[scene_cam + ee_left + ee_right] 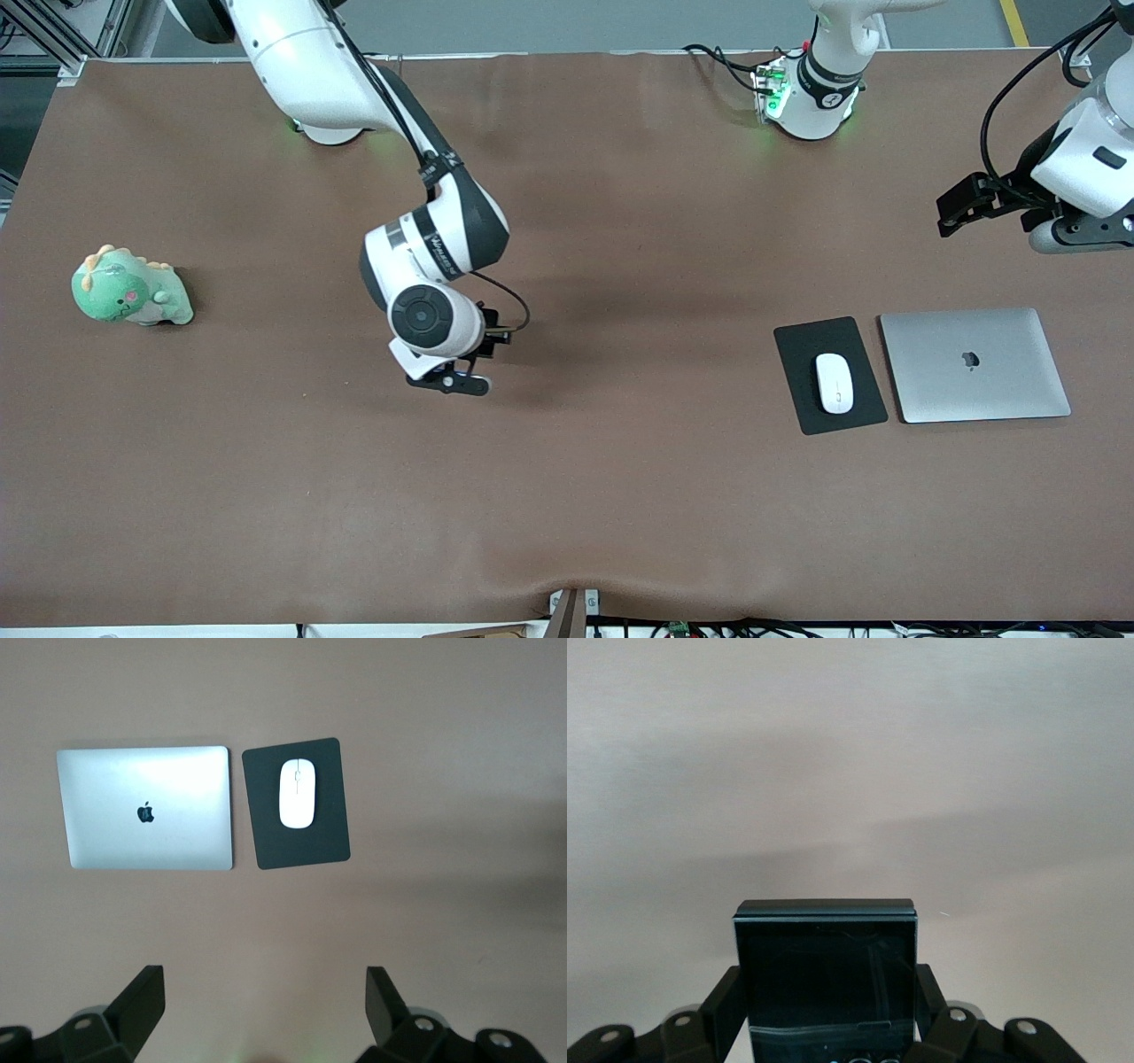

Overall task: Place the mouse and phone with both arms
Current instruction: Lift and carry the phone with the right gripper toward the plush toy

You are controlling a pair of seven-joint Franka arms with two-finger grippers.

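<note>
1. Mouse: lay on the dark pad, beside the laptop; you had that half of the task placed.
2. Right gripper: clamped on the phone, over bare table mid-span.
3. Left gripper: spread and empty; its arm waited up at the pad's two o'clock.
4. Next: you likely needed to carry the phone; its target spot was unclear.

Only readable mark: dark apple logo centred on the silver laptop lid, beside the mouse pad; black band on the right arm carries lettering, too small to read; nothing else legible.
</note>
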